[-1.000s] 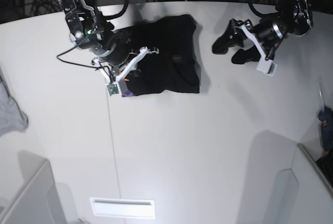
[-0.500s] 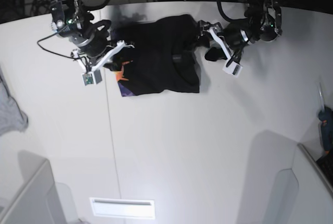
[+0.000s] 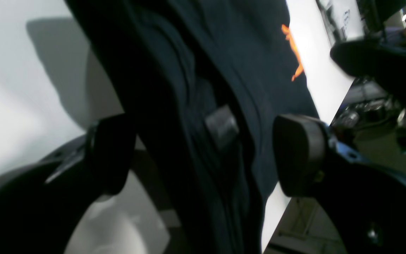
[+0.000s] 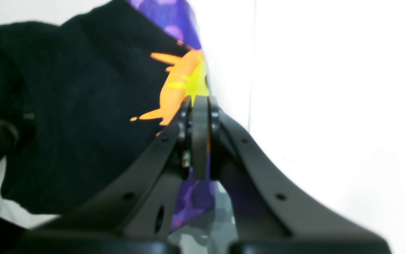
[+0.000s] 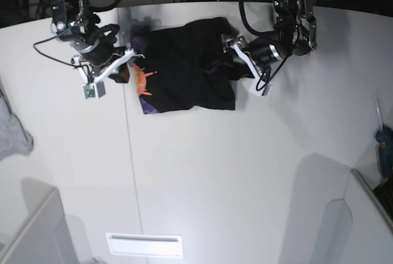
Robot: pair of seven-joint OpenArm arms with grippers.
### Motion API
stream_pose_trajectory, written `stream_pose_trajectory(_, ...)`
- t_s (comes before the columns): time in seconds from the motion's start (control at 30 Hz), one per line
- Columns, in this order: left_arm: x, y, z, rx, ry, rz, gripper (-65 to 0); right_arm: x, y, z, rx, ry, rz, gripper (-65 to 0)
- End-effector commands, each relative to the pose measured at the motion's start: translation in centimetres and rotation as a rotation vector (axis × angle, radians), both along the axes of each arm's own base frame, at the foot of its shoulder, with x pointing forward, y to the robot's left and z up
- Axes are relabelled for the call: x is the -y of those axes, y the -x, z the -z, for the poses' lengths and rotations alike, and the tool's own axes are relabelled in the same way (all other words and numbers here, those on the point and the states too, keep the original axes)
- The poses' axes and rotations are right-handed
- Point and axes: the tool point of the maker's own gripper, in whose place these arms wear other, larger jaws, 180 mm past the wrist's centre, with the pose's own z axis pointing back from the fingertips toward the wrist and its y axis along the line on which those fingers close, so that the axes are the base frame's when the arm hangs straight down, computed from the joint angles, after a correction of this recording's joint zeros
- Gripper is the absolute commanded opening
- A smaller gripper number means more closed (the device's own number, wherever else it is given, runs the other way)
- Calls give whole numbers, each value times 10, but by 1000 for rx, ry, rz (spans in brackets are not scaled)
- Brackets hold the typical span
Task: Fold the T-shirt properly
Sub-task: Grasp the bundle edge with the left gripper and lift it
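Note:
The black T-shirt (image 5: 184, 70) lies bunched at the table's far middle, with purple and orange print (image 5: 144, 80) showing along its left edge. My right gripper (image 5: 124, 70) is at that left edge. In the right wrist view the right gripper (image 4: 199, 139) is shut, empty, above the table by the printed edge of the T-shirt (image 4: 76, 116). My left gripper (image 5: 232, 62) is at the shirt's right edge. In the left wrist view the left gripper (image 3: 203, 155) stands open, with a ridge of the T-shirt (image 3: 189, 88) between its fingers (image 3: 298, 155).
A light grey cloth (image 5: 12, 132) hangs over the table's left edge. A white rectangular label (image 5: 144, 245) lies near the front. Grey panels (image 5: 37, 233) rise at both front corners. A blue object (image 5: 385, 150) sits at the right edge.
My left arm swung in from the right to the shirt's right edge and its jaws widened. My right gripper moved left and back, uncovering more of the print to view.

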Motion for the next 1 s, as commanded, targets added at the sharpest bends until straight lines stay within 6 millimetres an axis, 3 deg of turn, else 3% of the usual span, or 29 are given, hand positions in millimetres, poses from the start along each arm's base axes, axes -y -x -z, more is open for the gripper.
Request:
stream_pose_trajectory(0.0, -2, 3, 9, -45, -32, 0, -59, 0, -8, -12, 52, 0, -9, -650)
stream_pose_trajectory(0.17, -3, 4, 16, -93, -25, -33, -59, 1, -8, -12, 54, 2, -10, -650)
stream_pose_trajectory(0.3, 14, 2, 13, -74, -11, 10, -69, 2, -9, -13, 57, 4, -9, -650)
stream_pose_trajectory(0.53, 24, -1, 15, -112, -7, -14, -275, 3, -12, -16, 89, 3, 1, -650)
stream_pose_trajectory(0.73, 23, -6, 14, -99, -20, -4, -433, 24, -16, -19, 102, 22, 58, -650)
stream_pose_trajectory(0.9, 20, -5, 28, -119, -94, 65, -650, 40, -15, -20, 106, 41, 101, -650)
stream_pose_trajectory(0.97, 21, -4, 30, -118, -112, 97, -650, 48, -14, -19, 102, 50, 119, -650)
